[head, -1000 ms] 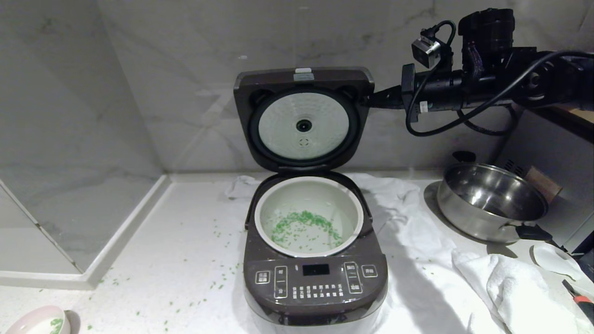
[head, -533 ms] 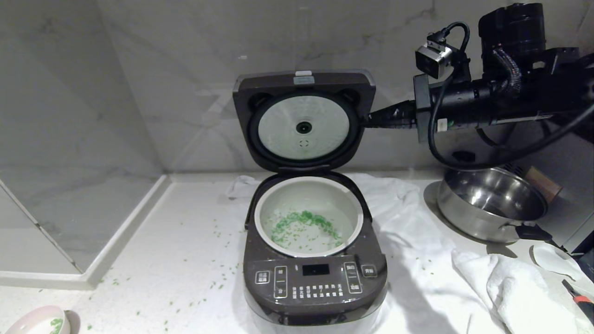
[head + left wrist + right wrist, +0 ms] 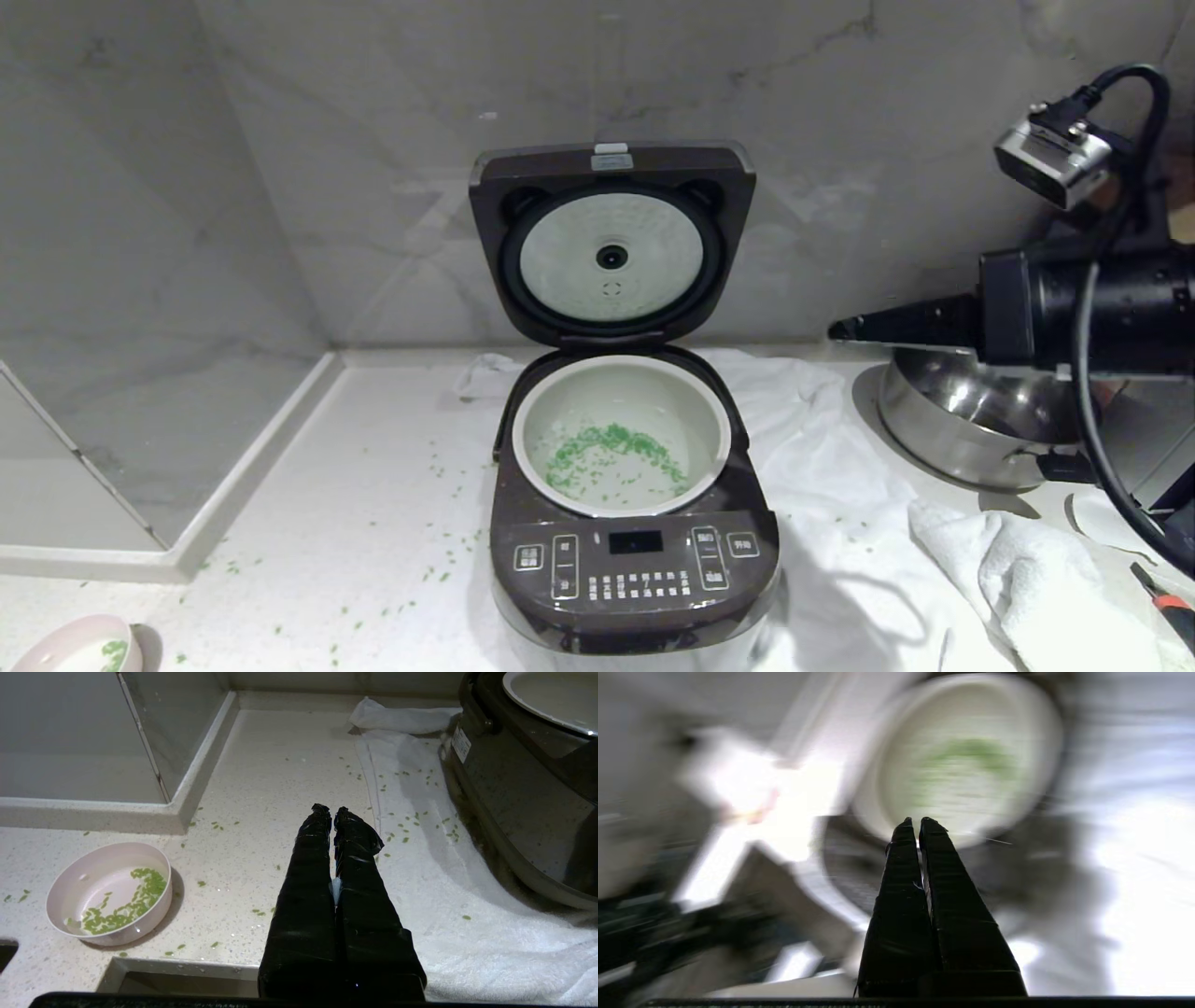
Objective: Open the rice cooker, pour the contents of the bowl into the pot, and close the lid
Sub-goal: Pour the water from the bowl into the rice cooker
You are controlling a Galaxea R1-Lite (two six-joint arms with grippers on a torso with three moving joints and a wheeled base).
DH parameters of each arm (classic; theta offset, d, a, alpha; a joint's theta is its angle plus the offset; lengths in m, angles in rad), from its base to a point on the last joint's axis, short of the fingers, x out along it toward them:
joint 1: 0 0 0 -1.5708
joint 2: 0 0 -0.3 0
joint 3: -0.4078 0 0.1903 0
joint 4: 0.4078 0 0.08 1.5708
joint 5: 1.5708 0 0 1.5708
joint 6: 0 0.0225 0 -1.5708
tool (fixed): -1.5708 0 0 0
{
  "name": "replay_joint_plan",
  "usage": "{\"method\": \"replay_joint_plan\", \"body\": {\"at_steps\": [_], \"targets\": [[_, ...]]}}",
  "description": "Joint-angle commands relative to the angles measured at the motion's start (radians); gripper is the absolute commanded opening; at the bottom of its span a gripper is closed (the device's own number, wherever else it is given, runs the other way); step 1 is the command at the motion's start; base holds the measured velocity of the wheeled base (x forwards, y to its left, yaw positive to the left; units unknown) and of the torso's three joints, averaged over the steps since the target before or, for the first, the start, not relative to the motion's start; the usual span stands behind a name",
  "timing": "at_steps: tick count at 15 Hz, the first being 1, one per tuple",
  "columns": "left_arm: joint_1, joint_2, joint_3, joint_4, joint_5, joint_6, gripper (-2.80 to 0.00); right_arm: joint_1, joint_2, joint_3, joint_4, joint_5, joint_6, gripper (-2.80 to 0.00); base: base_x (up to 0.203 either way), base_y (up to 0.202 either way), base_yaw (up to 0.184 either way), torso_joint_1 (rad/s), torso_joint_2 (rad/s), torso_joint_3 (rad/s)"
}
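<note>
A: While the lid (image 3: 611, 245) stands upright against the wall, why is the right gripper (image 3: 834, 329) out to the side, well apart from it?

B: My guess is it has just opened the lid and is drawing back. Its fingers are pressed together on nothing, above the steel pan (image 3: 971, 420).

A: And the pouring?

B: Still to come, I'd judge. Green grains (image 3: 611, 453) lie in the pot (image 3: 551, 411) of the rice cooker (image 3: 635, 569); others lie in the pink bowl (image 3: 108, 892), set on the counter (image 3: 373, 485) at front left.

A: The left gripper (image 3: 329, 810)?

B: Closed, empty, hanging over the counter between bowl and cooker.

A: Anything in the way?

B: Scattered grains and white towels (image 3: 1018, 569) lie around the cooker; nothing blocks the lid's swing.
</note>
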Motion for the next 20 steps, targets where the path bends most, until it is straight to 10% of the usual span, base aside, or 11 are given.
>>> {"method": "replay_joint_plan", "body": {"at_steps": [1,5,9,15,20], "targets": [[0.0,-0.002,0.0,0.0,0.0,0.0,-2.8,0.021,-0.201,0.159,-0.003,-0.342,-0.101,-2.8,0.0,0.0,0.0,0.0,0.0,0.0],[0.0,-0.002,0.0,0.0,0.0,0.0,-2.8,0.03,-0.452,0.403,-0.072,-0.694,-0.255,-2.8,0.0,0.0,0.0,0.0,0.0,0.0],[0.0,-0.002,0.0,0.0,0.0,0.0,-2.8,-0.089,-0.724,0.626,-0.166,-0.821,-0.321,-2.8,0.0,0.0,0.0,0.0,0.0,0.0],[0.0,-0.002,0.0,0.0,0.0,0.0,-2.8,-0.308,-1.072,0.736,-0.12,-0.812,-0.376,-2.8,0.0,0.0,0.0,0.0,0.0,0.0],[0.0,-0.002,0.0,0.0,0.0,0.0,-2.8,-0.382,-1.367,0.916,-0.103,-0.534,-0.425,-2.8,0.0,0.0,0.0,0.0,0.0,0.0]]}}
